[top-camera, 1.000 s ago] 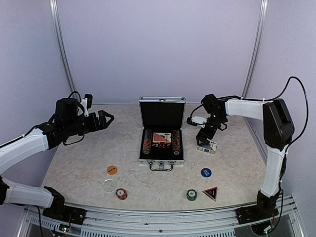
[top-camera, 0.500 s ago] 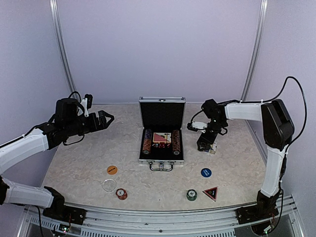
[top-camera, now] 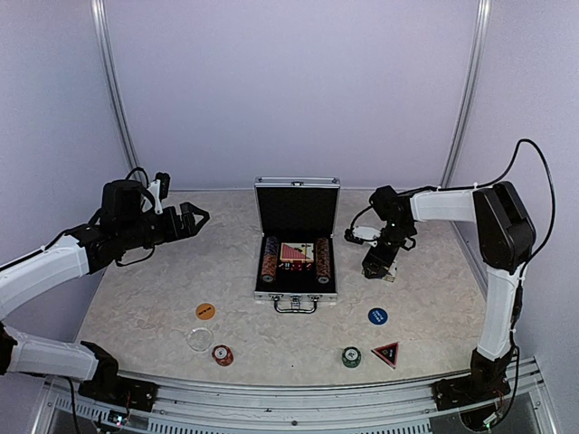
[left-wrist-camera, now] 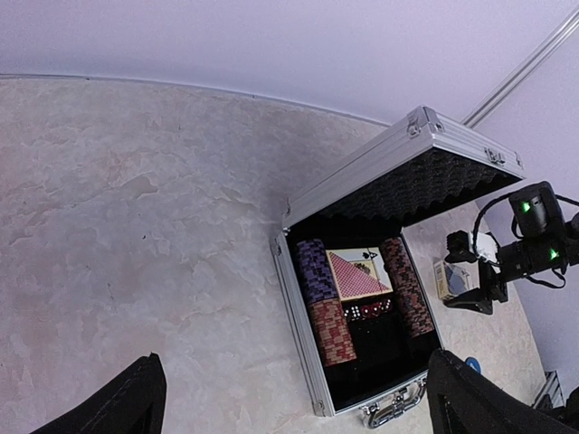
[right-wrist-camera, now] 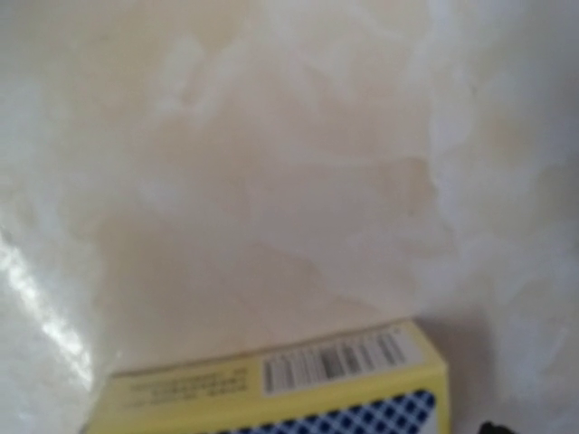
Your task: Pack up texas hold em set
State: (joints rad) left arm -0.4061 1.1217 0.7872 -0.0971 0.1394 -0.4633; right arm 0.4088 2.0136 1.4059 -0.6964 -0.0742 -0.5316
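Lying flat, blue card deck (barcode edge showing) beside case.

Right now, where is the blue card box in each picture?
Top view: the blue card box lies right of the open silver case, mostly hidden under the right gripper.
Left wrist view: far right, beside the case, just left of the right gripper.
Right wrist view: bottom edge, up close, its yellow side with a barcode.
Shared landmark: the marbled table, seen in all three.
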